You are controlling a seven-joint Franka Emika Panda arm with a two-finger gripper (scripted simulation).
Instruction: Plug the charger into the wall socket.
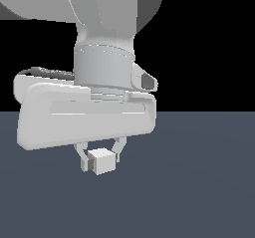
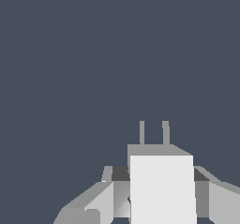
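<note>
While the big pale grey robot arm (image 1: 104,43) fills most of the exterior view, its claw (image 1: 100,155) hangs below the wide grey hand body and is closed on the small plain white cube charger (image 1: 102,161). 1 finger (image 1: 81,153) presses the cube on the exterior view's left side and the other finger (image 1: 118,148) presses it on the exterior view's right side, so the cube sits between them and touches both. The cube is held above the flat dark blue-grey table (image 1: 199,182) and does not touch it.

Seen from the wrist view, the same white charger (image 2: 161,188) is the closest thing, with the grey fingers (image 2: 93,202) of the claw (image 2: 161,195) on both sides of it. From the far face of the cube, 2 thin grey prongs (image 2: 153,133) stand out side by side, parallel to each other and pointing away from the camera. Behind the prongs I see only the plain dark blue-grey table surface (image 2: 93,54).

Farther back in the exterior view, the table ends at a straight edge, and above this edge the background is black.
</note>
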